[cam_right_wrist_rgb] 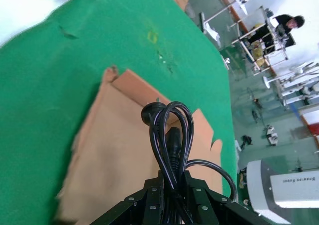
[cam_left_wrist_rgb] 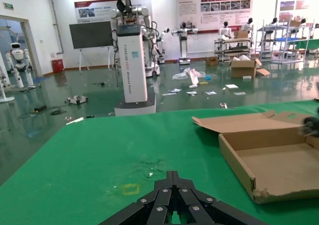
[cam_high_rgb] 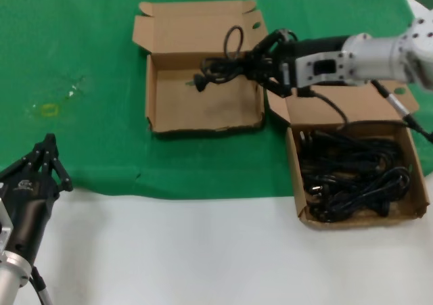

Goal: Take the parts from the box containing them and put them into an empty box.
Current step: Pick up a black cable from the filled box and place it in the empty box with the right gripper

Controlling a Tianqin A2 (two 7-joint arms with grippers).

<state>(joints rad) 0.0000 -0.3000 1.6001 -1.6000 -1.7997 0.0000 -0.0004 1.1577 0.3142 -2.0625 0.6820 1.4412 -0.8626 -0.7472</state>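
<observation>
My right gripper [cam_high_rgb: 256, 63] is shut on a black coiled power cord [cam_high_rgb: 218, 67] and holds it over the empty brown box [cam_high_rgb: 203, 124] at the back middle. The cord's loops and plug [cam_right_wrist_rgb: 170, 135] hang past the fingers above the box floor [cam_right_wrist_rgb: 119, 155]. The box with the parts [cam_high_rgb: 417, 176] stands at the right, its bottom covered by several black cords [cam_high_rgb: 352, 173]. My left gripper [cam_high_rgb: 49, 149] is parked at the near left, shut and holding nothing; in the left wrist view its fingertips [cam_left_wrist_rgb: 173, 177] are pressed together above the green cloth.
Green cloth [cam_high_rgb: 81, 61] covers the far part of the table and white surface [cam_high_rgb: 203, 251] the near part. A small yellow mark [cam_high_rgb: 49, 109] lies on the cloth at the left. Both boxes have open lids [cam_high_rgb: 196, 21] at the back.
</observation>
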